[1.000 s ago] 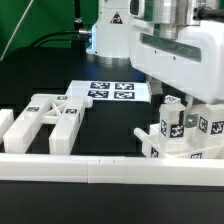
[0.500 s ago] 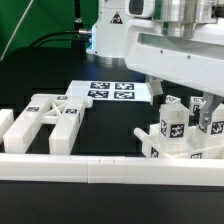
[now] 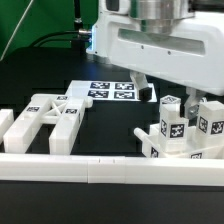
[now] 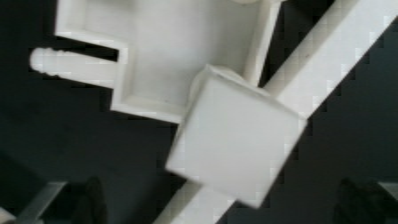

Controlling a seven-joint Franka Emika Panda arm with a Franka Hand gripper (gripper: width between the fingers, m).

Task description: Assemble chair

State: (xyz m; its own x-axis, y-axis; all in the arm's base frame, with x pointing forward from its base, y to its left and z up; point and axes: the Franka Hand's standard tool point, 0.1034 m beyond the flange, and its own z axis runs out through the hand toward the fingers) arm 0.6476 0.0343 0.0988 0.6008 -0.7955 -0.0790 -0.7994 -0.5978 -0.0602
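1. The chunky matte white plastic chair assembly (image 3: 178,138), blocky and carrying square black-and-white tags, stands at the exterior view's right, just beyond the long plain white border bar (image 3: 100,165).
2. A white ladder-like frame (image 3: 50,120) lies well apart, at the left.
3. The white gripper (image 3: 167,93) hangs above the chair assembly, jaws wide, holding nothing.
4. A second ago it sat lower, around the tagged uprights; it has since lifted and shifted left.

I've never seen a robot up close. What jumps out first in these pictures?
The big white gripper hangs open near the top of the exterior view, just above a cluster of chunky white chair pieces with black-and-white tags on that view's right. A ladder-like frame lies flat on the dark table at its left.
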